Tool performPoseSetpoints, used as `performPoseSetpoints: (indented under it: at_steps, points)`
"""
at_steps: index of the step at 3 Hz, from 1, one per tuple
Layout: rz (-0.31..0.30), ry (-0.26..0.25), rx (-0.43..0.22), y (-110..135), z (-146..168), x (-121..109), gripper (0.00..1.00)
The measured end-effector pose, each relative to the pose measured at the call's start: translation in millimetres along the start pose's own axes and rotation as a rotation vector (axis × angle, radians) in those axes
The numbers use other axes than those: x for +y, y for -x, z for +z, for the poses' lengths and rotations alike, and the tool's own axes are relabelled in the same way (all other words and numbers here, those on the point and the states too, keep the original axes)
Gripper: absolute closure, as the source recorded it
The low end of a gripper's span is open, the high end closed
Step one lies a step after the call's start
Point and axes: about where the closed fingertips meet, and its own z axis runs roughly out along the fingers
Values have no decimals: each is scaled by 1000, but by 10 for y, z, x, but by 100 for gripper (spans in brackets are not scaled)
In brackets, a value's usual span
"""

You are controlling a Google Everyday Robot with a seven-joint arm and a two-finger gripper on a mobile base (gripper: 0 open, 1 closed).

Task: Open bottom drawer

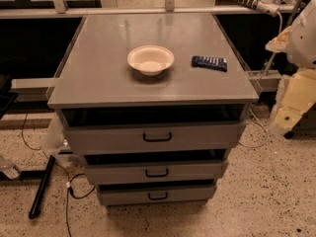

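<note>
The bottom drawer (123, 195) is the narrowest grey front, lowest in the grey metal cabinet (98, 83), with a small black loop handle (158, 196) at its centre. It looks pushed in, about as far as the two drawers above it. My gripper (285, 115) is the cream-coloured end of the arm at the right edge of the camera view. It hangs beside the cabinet's right side above the height of the cabinet top, well apart from the bottom drawer's handle and holding nothing that I can see.
The middle drawer (113, 172) and the top drawer (108, 138) sit above. On the cabinet top are a white bowl (150, 59) and a dark blue packet (210, 62). On the speckled floor at left lie a black bar (42, 186), cables (69, 191) and a plastic bottle (7, 168).
</note>
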Motion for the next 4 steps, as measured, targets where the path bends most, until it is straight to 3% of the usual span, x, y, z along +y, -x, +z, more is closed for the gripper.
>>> performPoseSetpoints:
  at_steps: [1,2,3,4]
  points:
    - [-4,-6,-3,-21,33,19,0]
    - [-11,21,-40,-132,357,165,0]
    - [-1,44,-92,-394,920,380,0]
    - [-10,31,-182,-623,1454,576,0]
